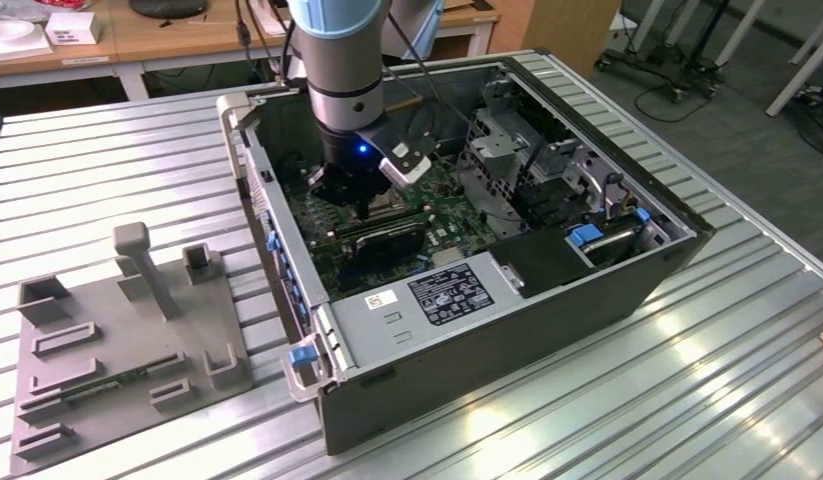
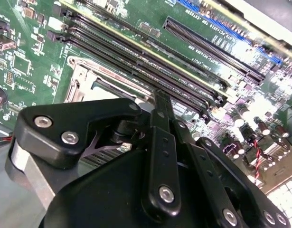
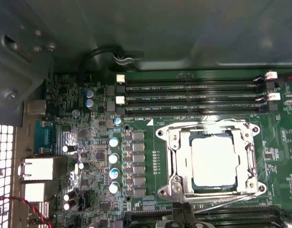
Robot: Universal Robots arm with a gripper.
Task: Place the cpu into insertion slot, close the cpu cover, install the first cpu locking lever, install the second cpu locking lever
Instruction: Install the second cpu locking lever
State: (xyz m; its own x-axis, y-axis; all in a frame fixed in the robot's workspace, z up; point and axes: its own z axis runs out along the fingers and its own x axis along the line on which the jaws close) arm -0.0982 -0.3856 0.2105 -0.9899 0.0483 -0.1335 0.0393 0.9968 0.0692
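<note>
One cpu [image 3: 214, 160] under one cpu cover [image 3: 172, 156] (closed).

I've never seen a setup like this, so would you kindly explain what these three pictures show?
A robot arm reaches down into an open computer case lying on a ribbed metal table. The exterior view is taken from off the arm; both wrist views ride on it. The gripper hangs just above the green motherboard. In the first wrist view, the cpu lies in the insertion slot, with the cpu cover down around it. The second wrist view looks past the gripper's black linkage. A grey fixture plate lies beside the case.
</note>
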